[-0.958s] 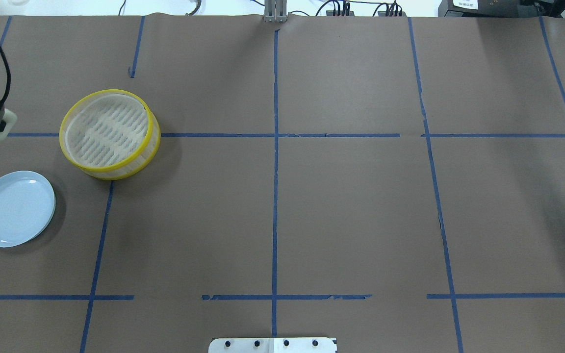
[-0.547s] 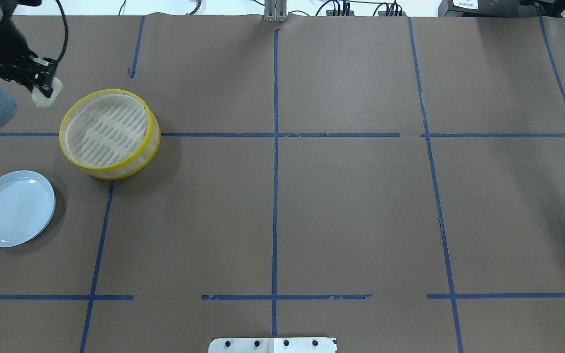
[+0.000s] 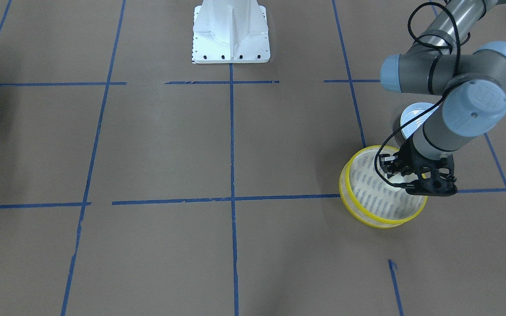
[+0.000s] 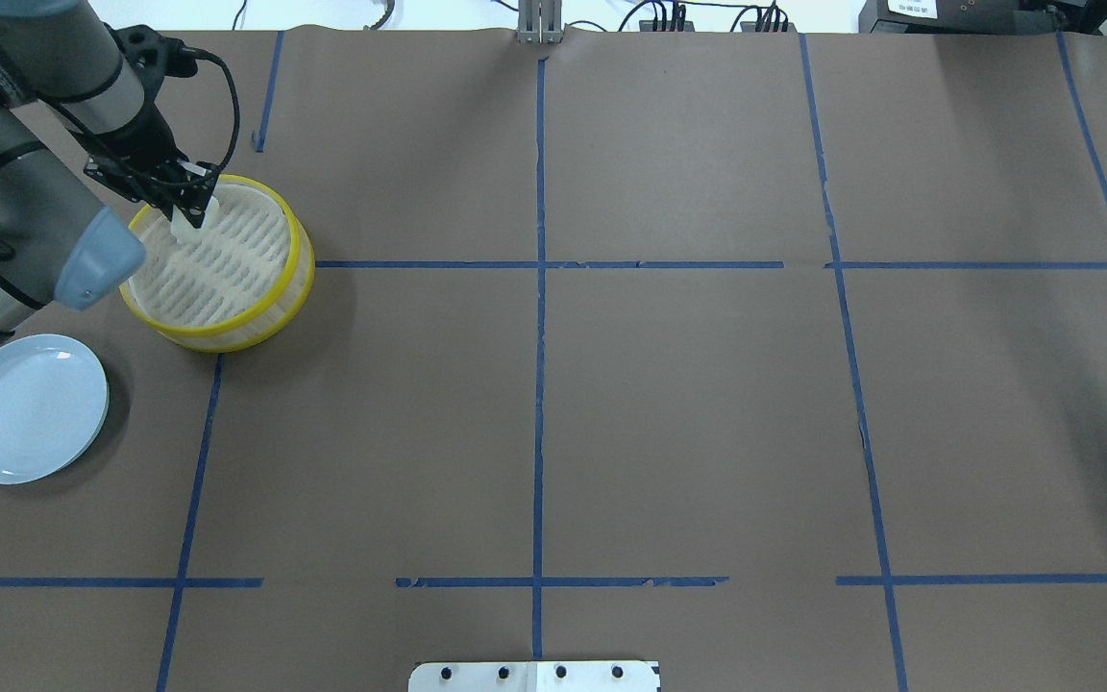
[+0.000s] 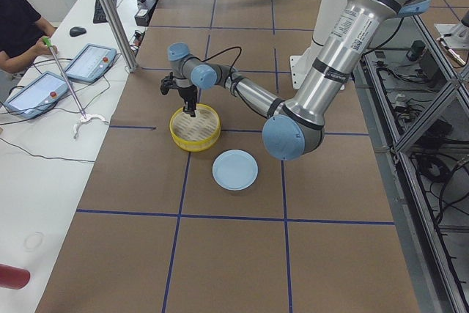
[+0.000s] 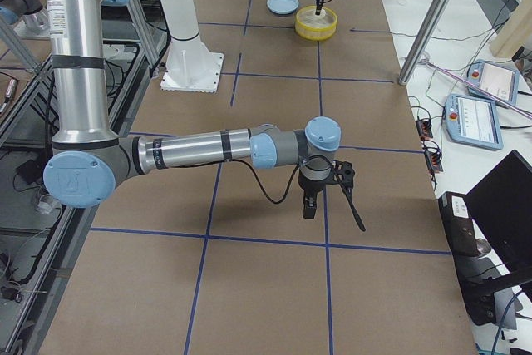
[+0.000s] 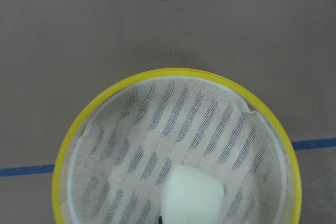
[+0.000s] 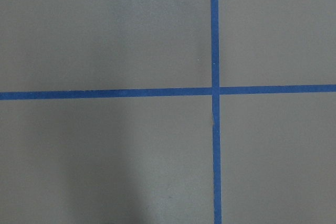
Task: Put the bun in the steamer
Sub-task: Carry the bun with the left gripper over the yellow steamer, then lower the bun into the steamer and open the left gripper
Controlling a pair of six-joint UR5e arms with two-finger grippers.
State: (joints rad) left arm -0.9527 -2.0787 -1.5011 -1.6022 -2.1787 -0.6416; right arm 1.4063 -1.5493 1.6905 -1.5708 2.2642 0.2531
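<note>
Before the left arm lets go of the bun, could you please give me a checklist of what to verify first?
1. Grip: the left gripper is shut on the bun: ok.
2. Position: the bun hangs over the steamer, inside its yellow rim, off-centre: ok.
3. Landing spot: the mesh floor holds nothing else: ok.
4. Gap between bun and floor small enough for a gentle drop: cannot tell.
5. The right gripper is far from the steamer, out of the way: ok.
6. The plate lies apart from the steamer: ok.
</note>
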